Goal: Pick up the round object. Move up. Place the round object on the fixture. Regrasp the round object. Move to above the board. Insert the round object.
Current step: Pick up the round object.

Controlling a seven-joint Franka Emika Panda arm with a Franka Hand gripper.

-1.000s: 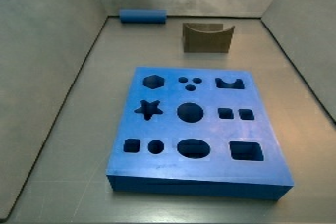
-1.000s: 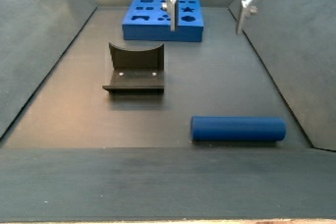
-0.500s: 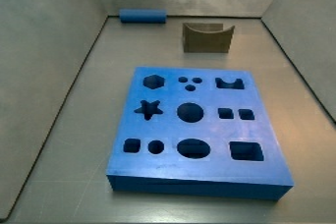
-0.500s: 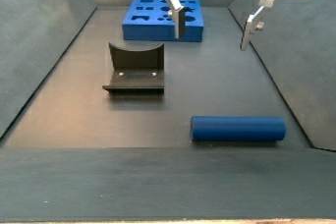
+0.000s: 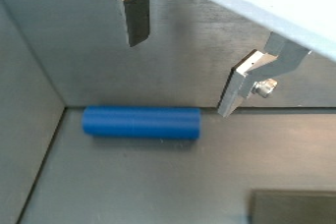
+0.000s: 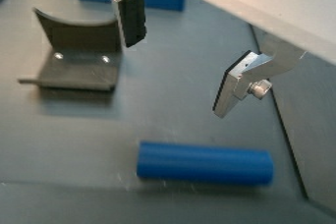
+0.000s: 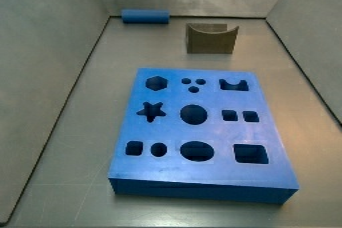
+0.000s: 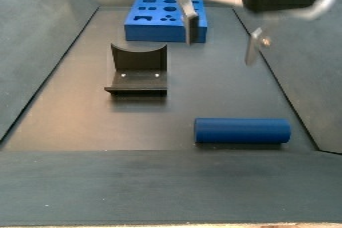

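Gripper (image 8: 223, 30): fingers spread, nothing held; hung above floor, so peg can be straddled.
Round object (image 8: 242, 132): lying flat nr side wall, apart fr fixture (image 8: 136, 70); not yet grasped.

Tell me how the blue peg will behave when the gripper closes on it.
The blue cylinder peg lies on its curved side on the floor, so a nudge would likely roll it. It looks smooth and rigid, so it may slip. The gripper hangs open above it, empty.
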